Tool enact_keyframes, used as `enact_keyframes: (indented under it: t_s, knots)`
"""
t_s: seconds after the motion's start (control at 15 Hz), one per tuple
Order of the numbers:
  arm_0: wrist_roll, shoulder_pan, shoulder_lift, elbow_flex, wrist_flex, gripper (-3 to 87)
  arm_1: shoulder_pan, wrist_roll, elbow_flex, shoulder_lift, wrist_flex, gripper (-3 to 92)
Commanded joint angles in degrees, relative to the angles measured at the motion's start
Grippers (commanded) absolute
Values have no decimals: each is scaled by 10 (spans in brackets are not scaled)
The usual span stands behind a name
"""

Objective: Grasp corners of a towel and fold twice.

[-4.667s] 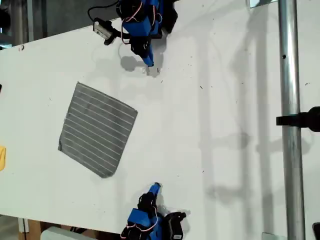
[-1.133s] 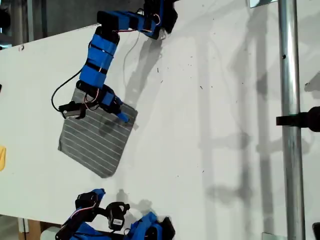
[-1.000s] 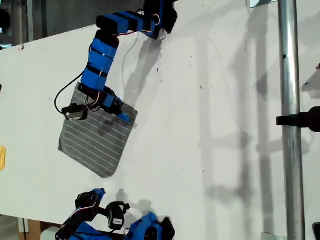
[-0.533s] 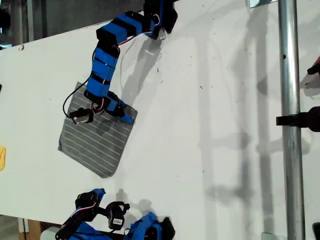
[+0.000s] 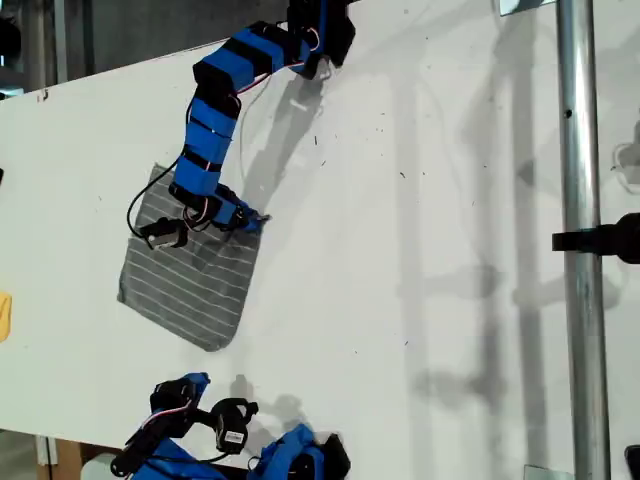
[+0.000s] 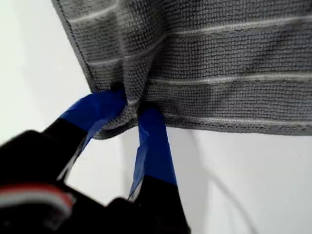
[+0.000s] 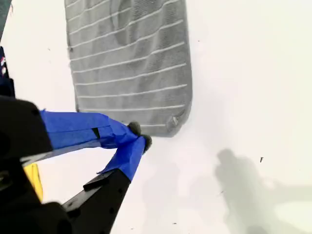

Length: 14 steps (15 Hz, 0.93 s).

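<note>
White table (image 5: 420, 300): towel (image 5: 190, 280) lies flat at exterior view's left. My first gripper (image 6: 131, 109) pinches one corner (image 6: 114, 124), cloth bunched; my second gripper (image 7: 139, 136) near-closed, empty, near another corner. No fold yet.

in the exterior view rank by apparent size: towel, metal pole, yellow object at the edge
1. metal pole, spanning the full frame height
2. towel
3. yellow object, cropped by the exterior view's left edge, so its full size is unsure
</note>
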Motion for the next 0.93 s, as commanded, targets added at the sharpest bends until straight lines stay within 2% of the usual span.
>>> enact_keyframes:
  t_s: [0.0,0.07,0.2,0.27,0.33,0.6,0.87]
  knots:
    - [4,-18,-19,-5,-18,-20,2,-2,-4,3,9,-2]
    - [3,-24,-39,-7,-19,-2,-2,-1,-4,4,8,-2]
    - [7,-25,-92,-23,-3,178,-4,0,-4,5,8,-2]
    - [-10,-21,-106,-24,4,299,-6,0,-4,6,8,-2]
    - [-8,-18,-109,-25,3,352,-7,2,-4,8,8,-2]
    - [24,-30,-139,-92,0,359,-13,6,-4,21,5,-2]
    - [60,-54,-293,-190,-10,352,-18,9,-2,31,8,-2]
